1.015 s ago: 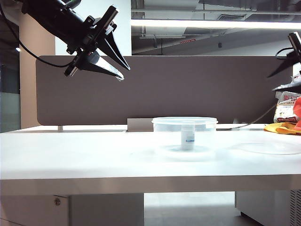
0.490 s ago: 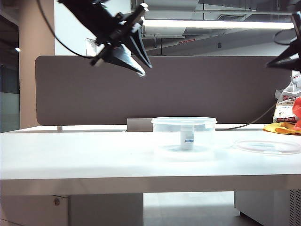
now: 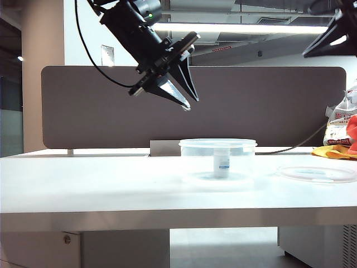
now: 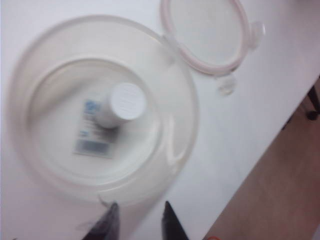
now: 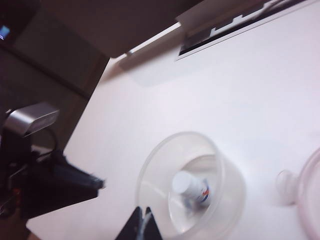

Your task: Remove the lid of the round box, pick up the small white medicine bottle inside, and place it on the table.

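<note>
The lid (image 3: 317,173) is lying flat on the table (image 3: 100,181), well to the right of the round box (image 3: 218,162), so the box is standing open. The small white medicine bottle (image 3: 222,162) is standing upright near the middle of the box floor.

The left gripper (image 3: 188,104) is hanging high above the box, a little left of it, fingers partly apart and holding nothing. The right gripper (image 5: 142,222) is sitting far up and to the right of the box, fingers pressed together and empty.

The main risk, as I judge it, is the reach into the box: the bottle is narrow and light, and a fingertip arriving off-centre is likely to tip it or send it rolling along the wall. Fingers angled as they are now could also catch the thick rim and drag the whole clear box sideways. A loose pinch on the smooth cap may let the bottle slip.

The table is a plain white, glossy top. Behind the box a dark divider panel (image 3: 83,106) is running across, with an office ceiling light (image 3: 240,27) glowing above and a colourful bag (image 3: 341,134) sitting far right of the box.
</note>
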### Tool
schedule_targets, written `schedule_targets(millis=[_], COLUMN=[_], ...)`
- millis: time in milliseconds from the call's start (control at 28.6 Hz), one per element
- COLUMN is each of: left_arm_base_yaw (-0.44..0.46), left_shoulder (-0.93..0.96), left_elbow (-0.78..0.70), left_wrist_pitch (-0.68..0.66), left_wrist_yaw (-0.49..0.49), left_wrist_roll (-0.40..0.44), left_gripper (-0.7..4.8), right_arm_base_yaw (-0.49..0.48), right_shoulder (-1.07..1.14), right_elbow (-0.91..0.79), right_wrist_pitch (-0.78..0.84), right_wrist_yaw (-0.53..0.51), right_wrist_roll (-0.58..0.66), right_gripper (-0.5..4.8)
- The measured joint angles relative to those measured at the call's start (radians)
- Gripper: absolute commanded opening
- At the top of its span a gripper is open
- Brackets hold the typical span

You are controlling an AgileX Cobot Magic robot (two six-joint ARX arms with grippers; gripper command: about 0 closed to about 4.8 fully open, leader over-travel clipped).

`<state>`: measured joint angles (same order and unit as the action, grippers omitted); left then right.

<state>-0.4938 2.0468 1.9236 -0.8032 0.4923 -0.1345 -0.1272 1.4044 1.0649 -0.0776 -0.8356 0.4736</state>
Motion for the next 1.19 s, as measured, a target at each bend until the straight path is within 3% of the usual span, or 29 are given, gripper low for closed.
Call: schedule_targets(millis=[245, 455, 525, 700, 945, 1190], left_arm_base_yaw=[-0.013, -0.014, -0.014, -0.018, -0.044, -0.077], left_shoulder=[0.050, 0.167, 0.202, 0.239, 0.285, 0.286], left_elbow=[0.009, 0.182, 0.240, 0.254, 0.256, 0.257], left_wrist_pitch=[0.028, -0.029, -0.047, -0.037, 0.007, 0.023], left_wrist_yaw=[0.000, -0.003, -0.003, -0.003, -0.019, -0.104], left_wrist_roll=[-0.016, -0.020, -0.022, -0.048, -0.084, -0.076], left_gripper=[1.17, 1.32, 1.92, 2.16, 2.17, 2.17], right_arm_base_yaw=[0.134, 0.283, 0.297, 0.310, 0.310, 0.310], right_shoulder=[-0.192, -0.258, -0.257, -0.258, -0.257, -0.257], right_elbow=[0.000, 0.001, 0.001, 0.023, 0.036, 0.037], right_wrist_pitch=[-0.336, -0.438, -0.448, -0.481, -0.486, -0.509], right_wrist_yaw=[0.181, 0.356, 0.369, 0.416, 0.417, 0.417], right_wrist_roll=[-0.235, -0.312, -0.319, -0.342, -0.348, -0.365], right_gripper=[-0.06, -0.06, -0.06, -0.06, -0.06, -0.06])
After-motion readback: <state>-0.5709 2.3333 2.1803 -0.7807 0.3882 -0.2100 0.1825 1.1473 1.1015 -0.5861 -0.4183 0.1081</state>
